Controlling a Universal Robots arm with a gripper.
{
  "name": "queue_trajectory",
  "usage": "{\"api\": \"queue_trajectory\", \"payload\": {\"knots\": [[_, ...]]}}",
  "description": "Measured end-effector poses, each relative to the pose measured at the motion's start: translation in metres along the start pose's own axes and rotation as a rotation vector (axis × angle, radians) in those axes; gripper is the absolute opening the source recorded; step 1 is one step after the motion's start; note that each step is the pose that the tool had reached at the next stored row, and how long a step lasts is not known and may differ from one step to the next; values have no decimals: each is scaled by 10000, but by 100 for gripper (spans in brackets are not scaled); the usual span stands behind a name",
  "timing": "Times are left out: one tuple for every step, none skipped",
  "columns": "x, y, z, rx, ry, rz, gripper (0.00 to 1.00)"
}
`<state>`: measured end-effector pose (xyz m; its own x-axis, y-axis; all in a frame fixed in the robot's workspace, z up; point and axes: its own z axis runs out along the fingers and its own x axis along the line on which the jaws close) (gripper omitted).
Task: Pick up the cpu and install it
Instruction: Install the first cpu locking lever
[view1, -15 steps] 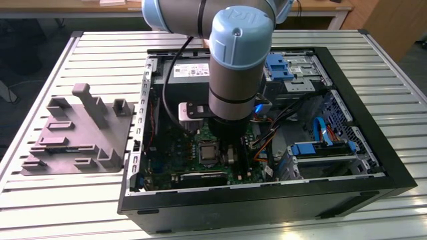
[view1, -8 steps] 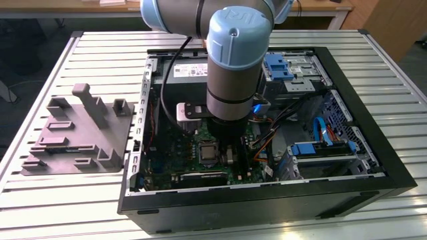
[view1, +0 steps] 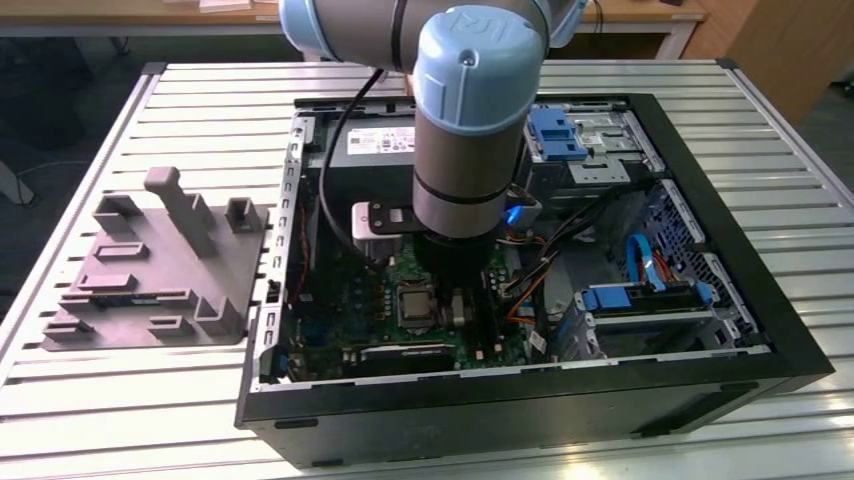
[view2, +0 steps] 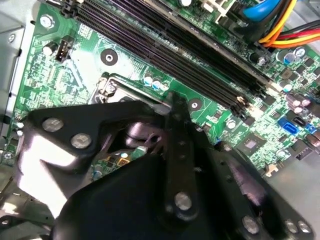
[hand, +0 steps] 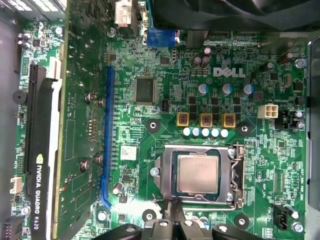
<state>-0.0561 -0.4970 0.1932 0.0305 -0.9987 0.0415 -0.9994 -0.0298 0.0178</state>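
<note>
The small square cpu with its pale silvery metal top (hand: 198, 173) already lay seated in the dark metal-framed socket (hand: 237, 175) on the green motherboard (hand: 165, 70); the placing looked done. The black gripper (hand: 172, 226) hung just beside the socket; whether its fingers stood apart or together I could not tell.

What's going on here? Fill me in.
A robot arm is reaching down into an open computer case on a slatted table. The cpu sits in the motherboard socket, and the pincer hovers just beside it. A grey fixture stands beside the case.
</note>
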Motion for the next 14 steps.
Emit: {"api": "queue_trajectory", "payload": {"knots": [[1, 0, -12, -1, 2, -1, 11], [2, -1, -25, -2, 3, -2, 11], [2, 0, -41, -3, 3, -2, 11], [3, 0, -57, -3, 3, -2, 11], [4, 0, -73, -3, 4, -2, 11], [4, 1, -80, -4, 2, -2, 11], [4, 0, -79, -4, 0, -3, 11], [4, 0, -79, -4, 0, -3, 11], [3, 0, -79, -4, 0, -2, 11], [4, 0, -79, -5, 0, -2, 11], [4, 0, -80, -6, 2, -2, 11], [4, 0, -80, -6, 2, -3, 11], [4, 0, -80, -6, 2, -2, 11], [4, 0, -80, -6, 2, -2, 11]]}}
